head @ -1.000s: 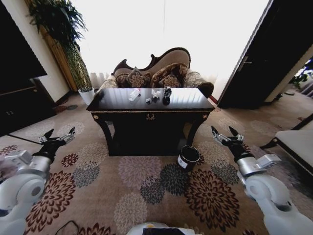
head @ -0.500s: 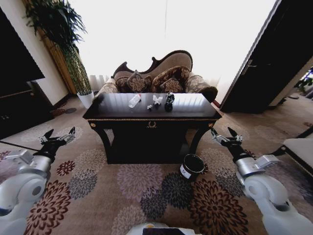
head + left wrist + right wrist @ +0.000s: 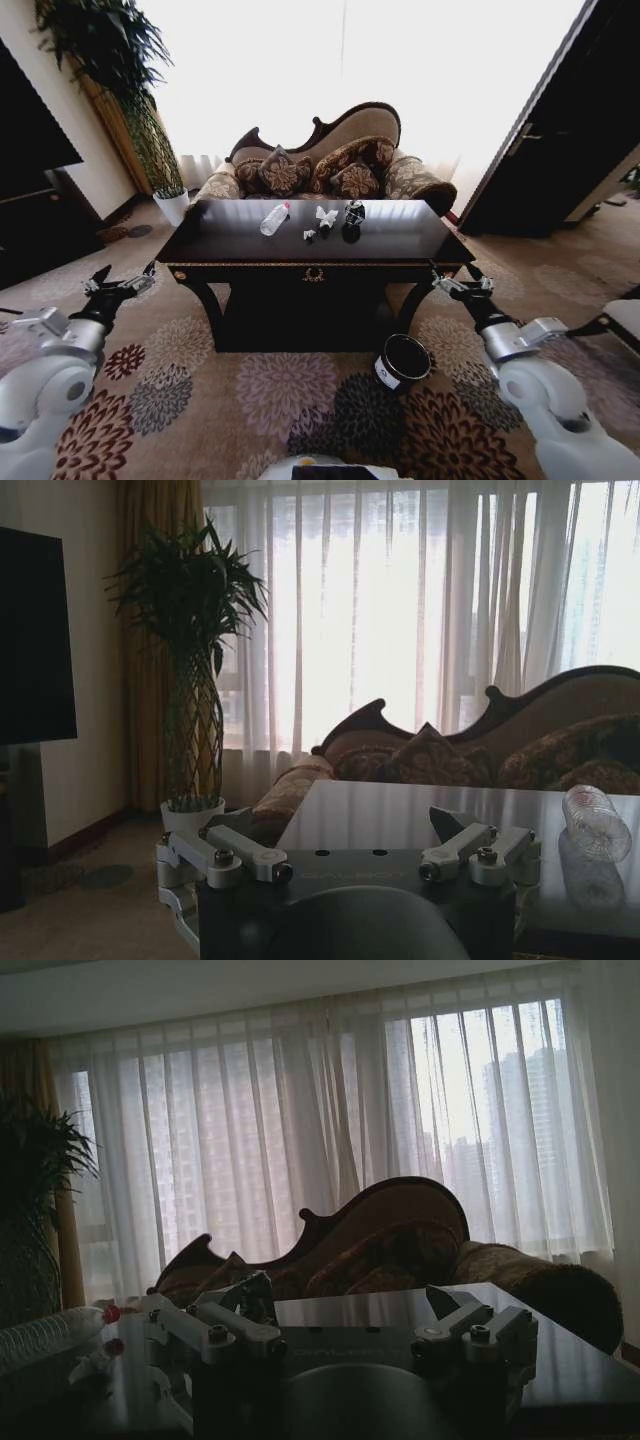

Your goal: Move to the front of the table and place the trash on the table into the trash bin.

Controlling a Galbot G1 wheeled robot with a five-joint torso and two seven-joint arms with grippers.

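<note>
Both grippers were open and held nothing. The left gripper (image 3: pixel 118 282) stood at the lower left of the head view, its two fingers spread apart above the flowered carpet (image 3: pixel 300 390), just beside the table's left front corner. The right gripper (image 3: pixel 459 280) stood at the lower right of the same view, fingers spread too, just beside the table's right front corner.

The table (image 3: pixel 250 245) lay across the middle of the frame, its glossy black top reflecting the window light. On the top, near the centre, the trash was gathered: a crumpled white tissue (image 3: pixel 326 216), a smaller white scrap (image 3: pixel 309 235) in front of it, and a dark can (image 3: pixel 353 215) just to the right of the tissue. A clear plastic bottle (image 3: pixel 274 220) with a red cap lay on its side to the left of these.

The trash bin (image 3: pixel 403 361) stood on the carpet below the table's right end, tilted toward the camera, white label on its side. A sofa (image 3: pixel 330 160) stood behind the table, and a plant (image 3: pixel 120 70) in the upper left.
</note>
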